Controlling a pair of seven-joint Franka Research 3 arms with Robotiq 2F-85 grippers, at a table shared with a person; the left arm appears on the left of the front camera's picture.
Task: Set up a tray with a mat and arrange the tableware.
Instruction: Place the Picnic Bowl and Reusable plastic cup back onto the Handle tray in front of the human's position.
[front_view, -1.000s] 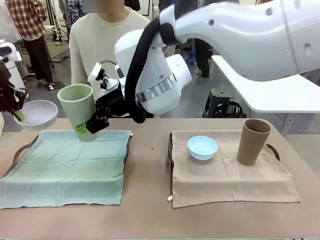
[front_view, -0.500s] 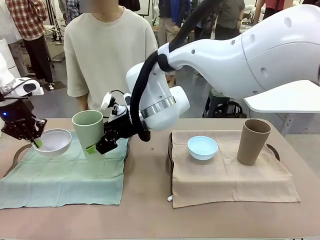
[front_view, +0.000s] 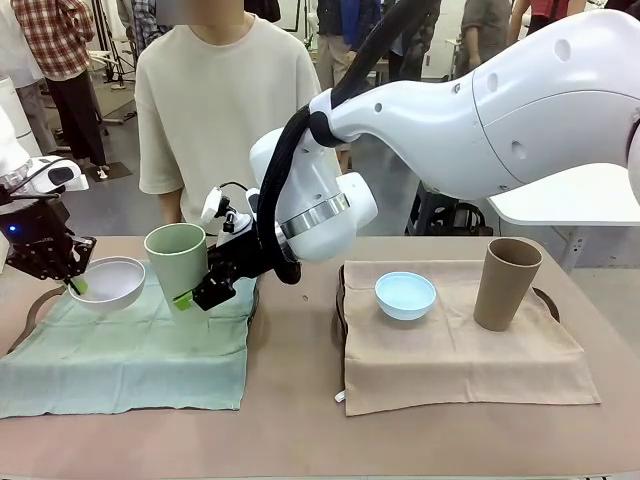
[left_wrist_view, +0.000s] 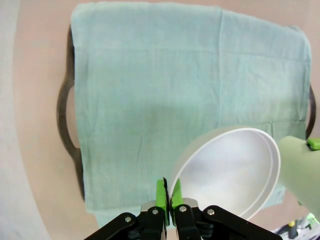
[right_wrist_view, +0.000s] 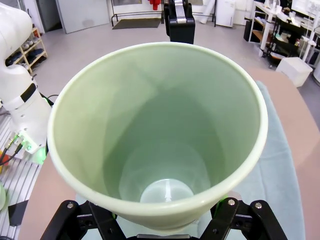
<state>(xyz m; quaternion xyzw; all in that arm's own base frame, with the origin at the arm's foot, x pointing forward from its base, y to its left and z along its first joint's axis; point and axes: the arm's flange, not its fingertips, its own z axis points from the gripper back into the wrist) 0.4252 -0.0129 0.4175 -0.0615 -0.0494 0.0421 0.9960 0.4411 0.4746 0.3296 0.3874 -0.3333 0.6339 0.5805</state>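
**Nearly down: bowl and tumbler over the green mat**

Nearest lies the green mat (front_view: 125, 340) over its dark tray (left_wrist_view: 64, 117). Above its far left, the left gripper (front_view: 72, 285) pinches the white bowl (front_view: 106, 283) by its rim, jaws tight. Just beside it, the right gripper (front_view: 184, 297) clasps the pale green tumbler (front_view: 178, 262) low on its wall, jaws wide around it. To place well, lower both level, keep them apart, and release only once each base rests flat. Farther right, the light blue bowl (front_view: 405, 295) and tan-brown tumbler (front_view: 507, 283) stand on the beige mat (front_view: 460, 345).
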